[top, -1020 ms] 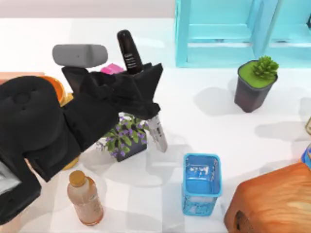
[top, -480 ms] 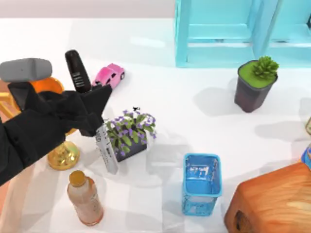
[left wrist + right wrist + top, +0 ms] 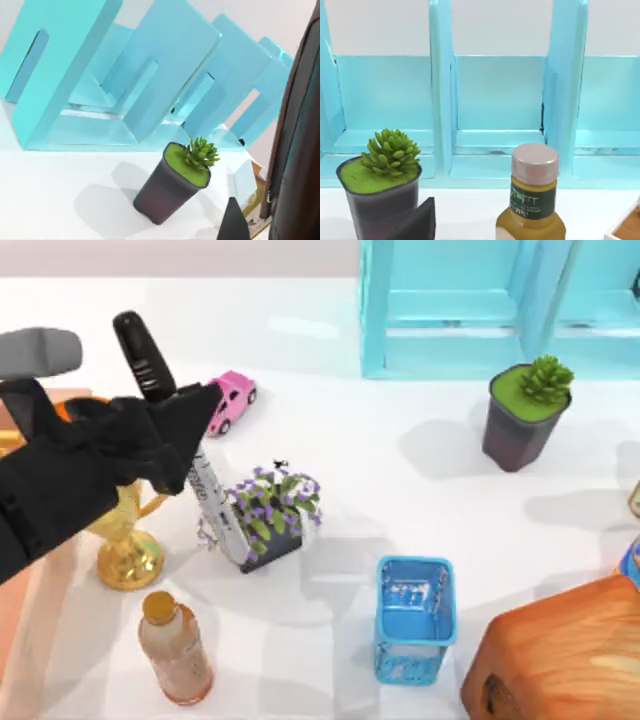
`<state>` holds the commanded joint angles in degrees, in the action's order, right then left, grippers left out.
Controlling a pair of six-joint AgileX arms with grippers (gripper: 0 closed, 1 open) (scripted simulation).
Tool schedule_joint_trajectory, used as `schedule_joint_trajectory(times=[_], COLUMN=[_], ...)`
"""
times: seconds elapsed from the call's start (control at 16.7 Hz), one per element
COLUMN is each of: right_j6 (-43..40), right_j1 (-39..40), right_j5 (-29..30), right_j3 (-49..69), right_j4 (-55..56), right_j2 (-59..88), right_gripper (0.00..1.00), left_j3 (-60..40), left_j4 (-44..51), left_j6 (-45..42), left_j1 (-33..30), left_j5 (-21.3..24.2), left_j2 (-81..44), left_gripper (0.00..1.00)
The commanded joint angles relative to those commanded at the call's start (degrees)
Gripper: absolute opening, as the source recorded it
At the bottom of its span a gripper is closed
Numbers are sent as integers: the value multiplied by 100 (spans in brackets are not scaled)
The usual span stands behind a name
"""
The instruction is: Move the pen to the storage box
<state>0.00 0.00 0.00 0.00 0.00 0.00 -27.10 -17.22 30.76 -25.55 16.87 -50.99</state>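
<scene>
Black-capped pen [image 3: 205, 485] is clamped in the left gripper's [image 3: 185, 445] fingers, mid-carry; next, swing left over the box [image 3: 40, 580] and release.

the pen [image 3: 175, 426] has a ribbed, glossy black cap and a smooth pale barrel. the trophy [image 3: 128, 545] looks like polished gold metal. the chest [image 3: 560, 655] shows orange wood grain.

A pretend computer room: a white table [image 3: 420, 510] with toys and plants near a blue shelf [image 3: 470, 310].
</scene>
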Motion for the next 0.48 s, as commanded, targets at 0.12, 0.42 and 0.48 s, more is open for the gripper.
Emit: schedule_joint_trajectory(times=[0.12, 0.42, 0.48], right_j6=[0, 0, 0], right_j1=[0, 0, 0], right_j5=[0, 0, 0], right_j3=[0, 0, 0], right_j4=[0, 0, 0], right_j2=[0, 0, 0], right_gripper=[100, 100, 100], left_j3=[-211, -714, -795], left_j4=[-140, -536, -617], left_j6=[1, -212, -280], left_j1=[428, 2088, 2424], left_j5=[604, 2958, 3496], left_j2=[-60, -335, -414], left_gripper=[0, 0, 0])
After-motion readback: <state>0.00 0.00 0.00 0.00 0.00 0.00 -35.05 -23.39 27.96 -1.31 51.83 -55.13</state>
